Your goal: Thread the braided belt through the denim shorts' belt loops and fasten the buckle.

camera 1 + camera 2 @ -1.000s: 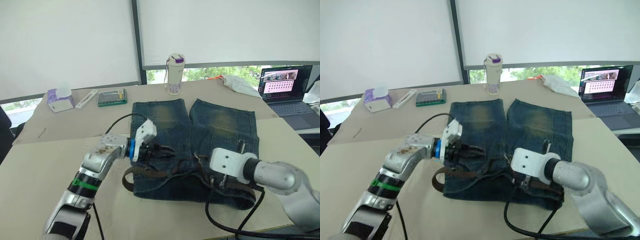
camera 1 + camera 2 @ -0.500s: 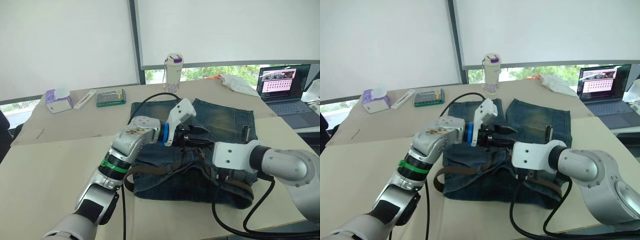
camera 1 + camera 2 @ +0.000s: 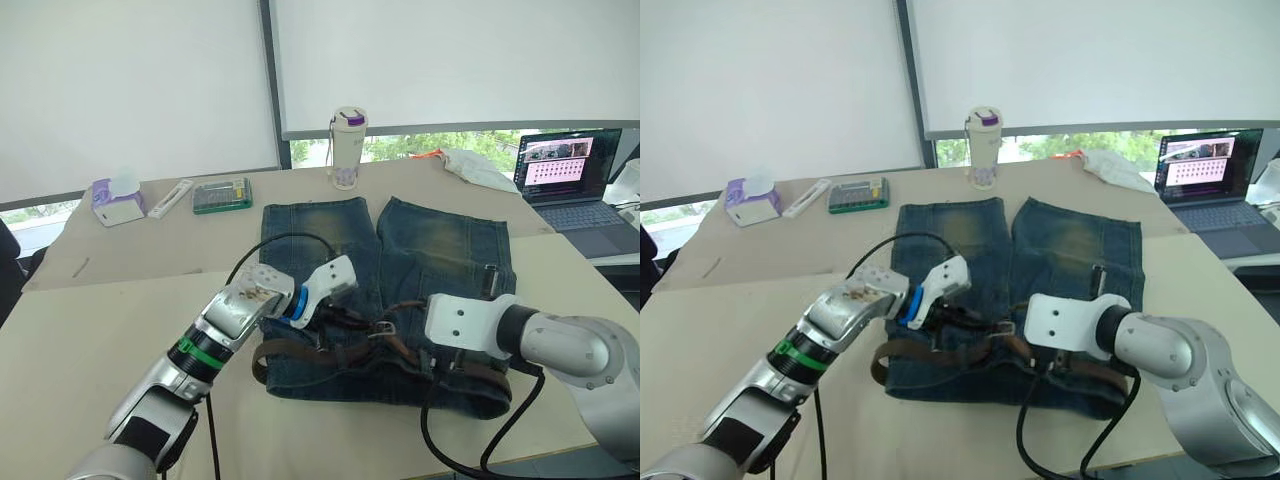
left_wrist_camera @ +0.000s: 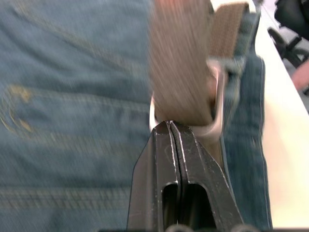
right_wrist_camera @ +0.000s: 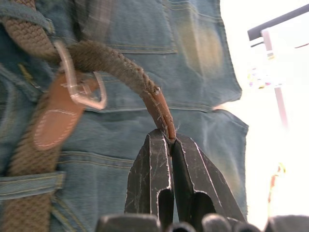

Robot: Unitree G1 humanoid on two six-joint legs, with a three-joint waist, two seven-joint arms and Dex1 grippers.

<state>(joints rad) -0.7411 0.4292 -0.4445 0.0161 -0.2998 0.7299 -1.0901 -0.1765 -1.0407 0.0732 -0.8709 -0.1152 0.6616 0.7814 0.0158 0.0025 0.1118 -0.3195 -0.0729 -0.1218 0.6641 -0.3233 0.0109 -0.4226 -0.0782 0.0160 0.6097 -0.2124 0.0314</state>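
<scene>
Beige tabletop (image 3: 90,330) under the window blinds, and spread across it are the denim shorts (image 3: 440,240), legs pointing away toward the window, waistband on the near side. Along that waistband runs the braided belt (image 3: 300,352), already lying across the front of the shorts, and the buckle (image 3: 384,328) sits near the middle of the waistband with the strap bunched around it. Left gripper (image 3: 335,315) is down at the waistband, fingers pressed together on the belt right by the silver frame; the left wrist view has the strap (image 4: 181,67) running straight out from the closed tips with the buckle (image 4: 217,104) just beyond. Right gripper (image 5: 169,137) is pinched tight on the leather-wrapped tip of the belt (image 5: 157,108), which arcs out of the frame. So fastening looks well under way, but here is the danger: both grips are thin pinches, and if the right pulls harder than the left can anchor, that tip could slide out or the buckle could twist and shed the strap. A sideways tug might also drag the shorts and ruck the waistband, hiding the prong. Whether the prong has found a gap in the weave, cannot tell. Cables (image 3: 450,440) trailing near the waistband could snag too. Off to the far side, a bottle (image 3: 349,148) and a laptop (image 3: 568,175) stand well clear.
</scene>
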